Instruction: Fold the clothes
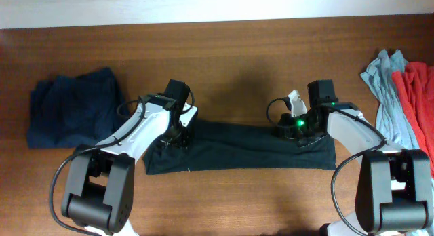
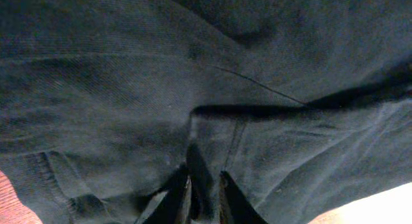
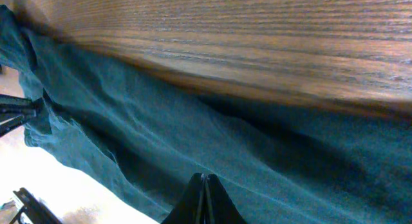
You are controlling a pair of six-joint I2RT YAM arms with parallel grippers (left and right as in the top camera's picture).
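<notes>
Currently left tool [image 2: 205,199] is closing on black T-shirt, right tool [image 3: 205,193] is shut at its far edge.

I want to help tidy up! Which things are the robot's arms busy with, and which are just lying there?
In the job now:
- dark garment, laid out in a long strip on the table
- left gripper, closing on it, and right gripper, shut at it

Just lying about:
- navy garment, bunched at the left
- grey-blue garment and red garment, heaped at the right edge
</notes>
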